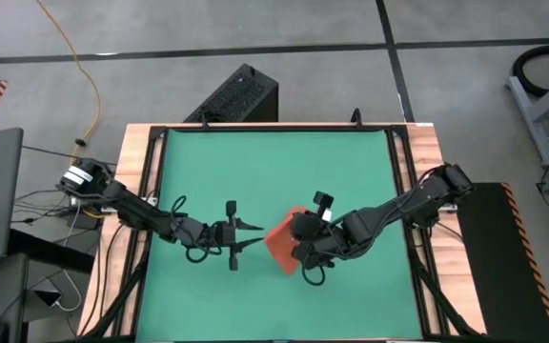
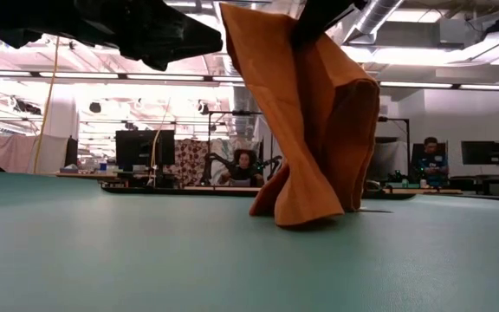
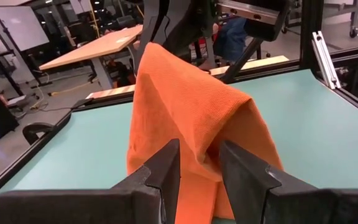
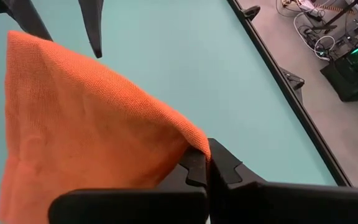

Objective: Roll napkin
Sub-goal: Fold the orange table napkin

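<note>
The orange-red napkin hangs in folds near the table's middle, and its lower end rests on the green mat. My right gripper is shut on its top, coming in from the table's right. My left gripper is open and level at the napkin's left side. Its two fingers point at the cloth from just short of it. No white tag shows on the napkin. My right gripper pinches a top corner of the napkin between its two fingertips, slanting down from the table's right. The cloth there looks folded, with more than one layer. The napkin hangs slack below the fingers, its bottom edge crumpled on the mat.
The green mat is framed by black rails and a wooden table border. A black box stands beyond the far edge. In the low view, people sit at desks far behind the table.
</note>
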Controlling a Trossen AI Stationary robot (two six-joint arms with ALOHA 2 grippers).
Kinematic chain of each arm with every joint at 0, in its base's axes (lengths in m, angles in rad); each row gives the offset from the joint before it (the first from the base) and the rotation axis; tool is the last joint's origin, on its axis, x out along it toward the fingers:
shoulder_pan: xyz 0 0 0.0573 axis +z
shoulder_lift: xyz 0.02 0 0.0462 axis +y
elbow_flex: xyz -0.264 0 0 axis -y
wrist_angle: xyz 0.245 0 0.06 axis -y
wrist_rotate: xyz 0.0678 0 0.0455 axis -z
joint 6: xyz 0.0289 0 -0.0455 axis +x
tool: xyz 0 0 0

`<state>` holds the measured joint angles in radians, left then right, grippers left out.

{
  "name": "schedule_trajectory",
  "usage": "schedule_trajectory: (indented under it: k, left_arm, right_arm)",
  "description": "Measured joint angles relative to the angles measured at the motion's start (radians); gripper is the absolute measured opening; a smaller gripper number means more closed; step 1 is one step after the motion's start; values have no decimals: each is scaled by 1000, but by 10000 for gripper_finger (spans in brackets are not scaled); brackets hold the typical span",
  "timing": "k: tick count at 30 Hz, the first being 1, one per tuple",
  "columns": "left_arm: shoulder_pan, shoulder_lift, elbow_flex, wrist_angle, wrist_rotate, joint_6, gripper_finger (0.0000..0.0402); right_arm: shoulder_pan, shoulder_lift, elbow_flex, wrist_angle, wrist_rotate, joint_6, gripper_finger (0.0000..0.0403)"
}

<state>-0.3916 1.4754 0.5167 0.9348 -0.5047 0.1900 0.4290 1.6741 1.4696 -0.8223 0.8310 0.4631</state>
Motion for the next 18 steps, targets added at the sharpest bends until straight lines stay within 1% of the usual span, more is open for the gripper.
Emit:
schedule_trajectory:
  k: [8, 15, 18]
  left_arm:
    - [0, 16, 5, 10, -1, -18, 103]
    - [-1, 142, 92, -6, 2, -4, 103]
    - [-5, 154, 103, -3, -29, -4, 103]
  right_arm:
    - [0, 0, 0, 1, 0, 0, 8]
    - [0, 0, 0, 16, 0, 0, 8]
    - [1, 0, 0, 13, -3, -1, 8]
